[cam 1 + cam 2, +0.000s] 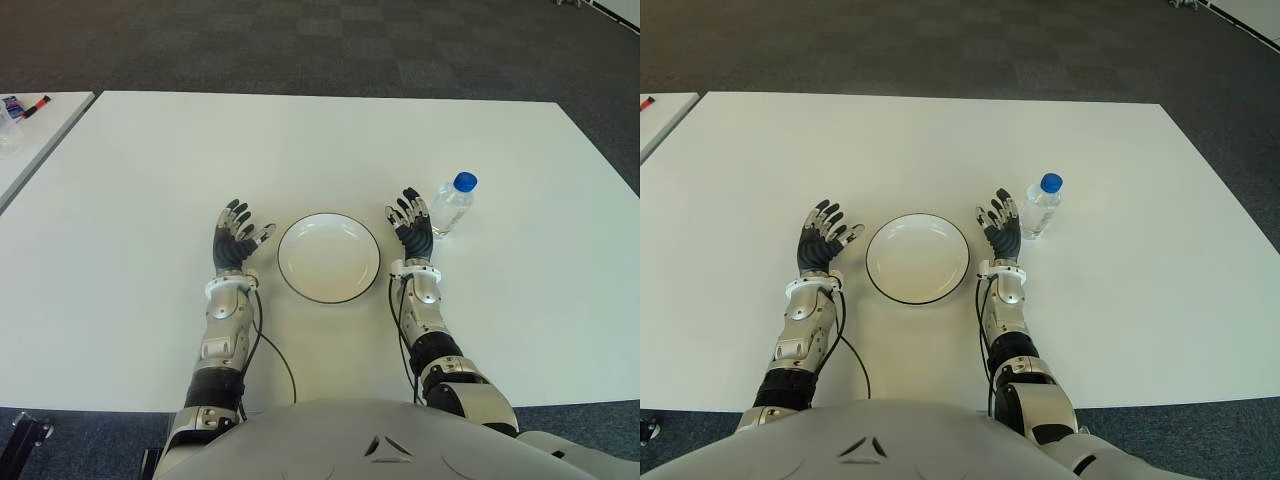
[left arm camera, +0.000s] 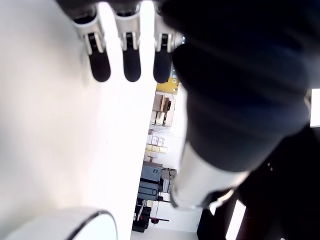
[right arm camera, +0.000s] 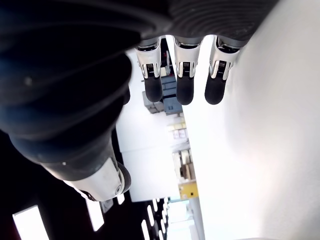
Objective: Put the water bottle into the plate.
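A: Landmark is the plate, white with a dark rim, sitting on the white table right in front of the torso. Nothing lies in it.

B: Where is the water bottle?

A: Upright on the table, to the plate's right and a little farther from the robot than the plate's middle. Clear body, blue cap. Apart from the plate, not touching it.

B: Right hand?

A: Between the plate and the bottle, palm facing the plate, just beside the bottle. I cannot tell whether the two touch. Fingers straight and spread; they hold nothing.

B: And the left hand?

A: On the plate's left, near its rim but apart from it, palm facing the plate as well. Fingers extended with gaps between them, thumb angled toward the plate. Nothing in its grasp. Its wrist view shows a slice of the plate's rim close by.

B: Anything else around?

A: Far left of the plate, a second table edge with a red-capped marker on it. Dark carpet beyond the table.
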`<state>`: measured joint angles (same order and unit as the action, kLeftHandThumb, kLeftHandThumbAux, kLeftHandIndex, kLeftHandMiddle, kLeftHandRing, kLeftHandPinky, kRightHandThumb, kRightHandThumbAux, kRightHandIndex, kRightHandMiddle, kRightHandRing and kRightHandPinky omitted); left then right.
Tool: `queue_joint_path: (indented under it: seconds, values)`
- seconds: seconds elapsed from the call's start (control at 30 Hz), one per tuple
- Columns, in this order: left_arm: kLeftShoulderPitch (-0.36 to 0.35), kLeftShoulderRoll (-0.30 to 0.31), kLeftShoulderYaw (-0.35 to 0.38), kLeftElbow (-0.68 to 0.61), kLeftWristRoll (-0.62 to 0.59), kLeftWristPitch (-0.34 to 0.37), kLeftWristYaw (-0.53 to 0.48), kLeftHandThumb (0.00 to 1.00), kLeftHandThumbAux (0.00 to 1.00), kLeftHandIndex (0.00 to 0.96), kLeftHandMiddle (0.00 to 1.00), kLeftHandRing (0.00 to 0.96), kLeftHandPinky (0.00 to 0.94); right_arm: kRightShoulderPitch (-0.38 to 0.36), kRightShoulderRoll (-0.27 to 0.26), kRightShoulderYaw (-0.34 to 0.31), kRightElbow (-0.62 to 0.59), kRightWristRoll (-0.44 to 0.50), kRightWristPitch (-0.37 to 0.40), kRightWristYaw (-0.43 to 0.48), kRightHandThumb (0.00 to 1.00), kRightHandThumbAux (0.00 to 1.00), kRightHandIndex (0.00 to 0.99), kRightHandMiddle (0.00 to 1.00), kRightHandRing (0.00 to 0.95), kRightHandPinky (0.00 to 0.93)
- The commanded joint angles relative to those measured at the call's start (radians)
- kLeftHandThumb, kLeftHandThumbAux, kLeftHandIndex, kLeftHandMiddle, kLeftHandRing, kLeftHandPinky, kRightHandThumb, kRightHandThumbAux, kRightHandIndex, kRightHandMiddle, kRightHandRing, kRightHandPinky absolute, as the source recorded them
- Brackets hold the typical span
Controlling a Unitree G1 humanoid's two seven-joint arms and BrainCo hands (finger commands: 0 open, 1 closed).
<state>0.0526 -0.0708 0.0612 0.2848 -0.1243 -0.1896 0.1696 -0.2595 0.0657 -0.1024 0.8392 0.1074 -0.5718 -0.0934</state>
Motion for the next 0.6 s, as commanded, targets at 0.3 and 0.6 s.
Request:
queue_joint_path:
  seconds: [0.3,0.6]
  values:
    - [0.001,-0.046,-0.005,0.010,0.007,0.017,0.010,0.023,0.998,0.146,0.171,0.158,0.192,0.032,0.056,-0.008,0.039,0.009,0.037,-0.011,0.085,0.814,0.127,0.120,0.112,0.164]
    - [0.001,-0.051,-0.003,0.011,0.004,0.011,0.009,0.026,0.998,0.151,0.174,0.161,0.196,0.034,0.053,-0.005,0.039,0.003,0.027,-0.011,0.077,0.810,0.123,0.116,0.107,0.149]
